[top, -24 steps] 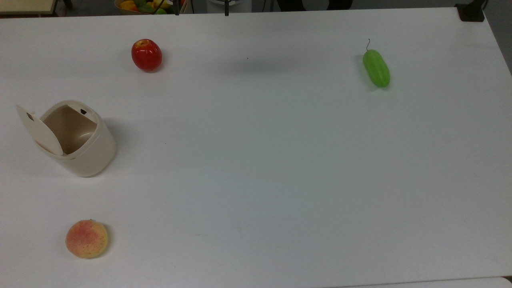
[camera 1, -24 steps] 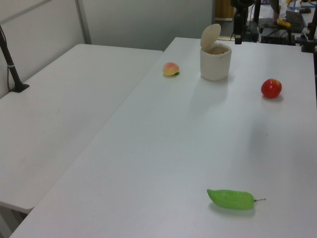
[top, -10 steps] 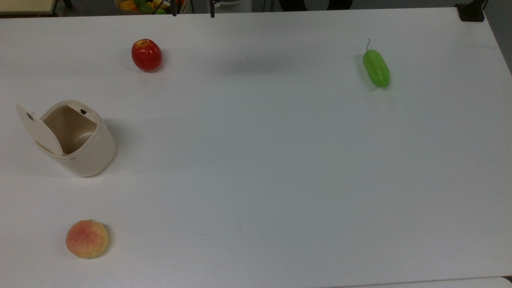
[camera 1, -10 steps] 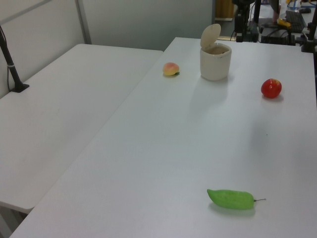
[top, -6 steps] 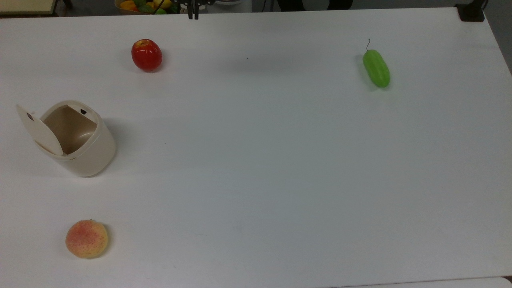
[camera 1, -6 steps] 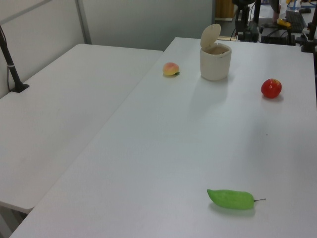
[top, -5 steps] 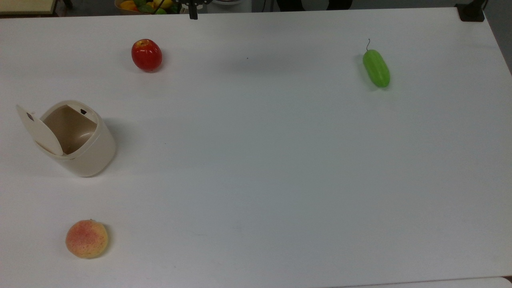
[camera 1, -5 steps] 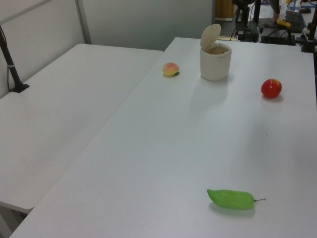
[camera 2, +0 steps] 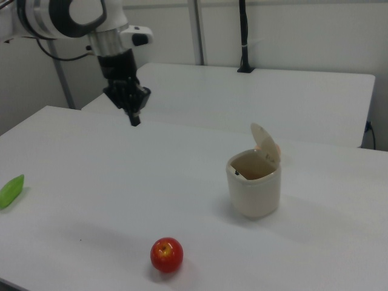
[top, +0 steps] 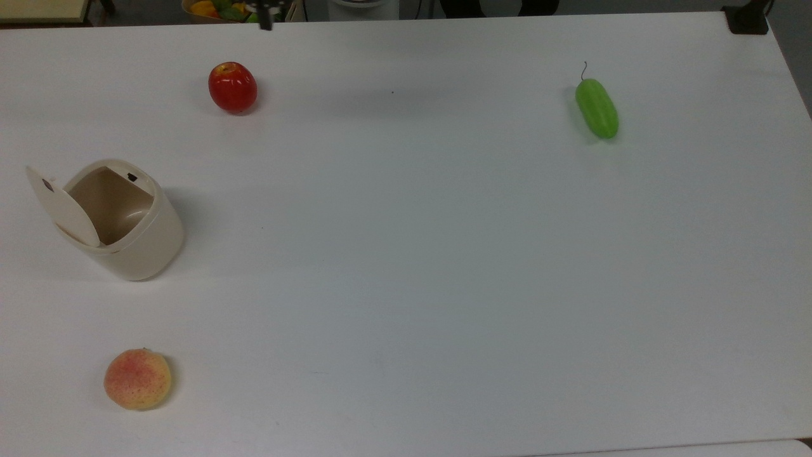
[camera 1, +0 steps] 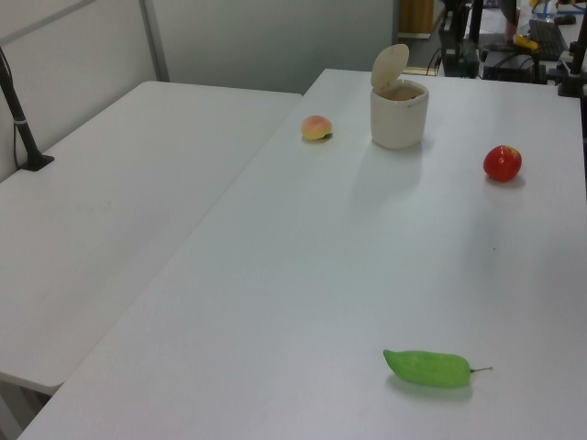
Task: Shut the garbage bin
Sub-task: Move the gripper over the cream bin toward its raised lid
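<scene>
Right view has my gripper high above the table, fingers pressed together on nothing; the garbage bin, lid upright, lies well off toward the right view's right

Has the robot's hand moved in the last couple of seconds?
Yes. In the top view the hand has slid toward the top view's left along the table's far edge, and now sits nearer above the apple.
</scene>
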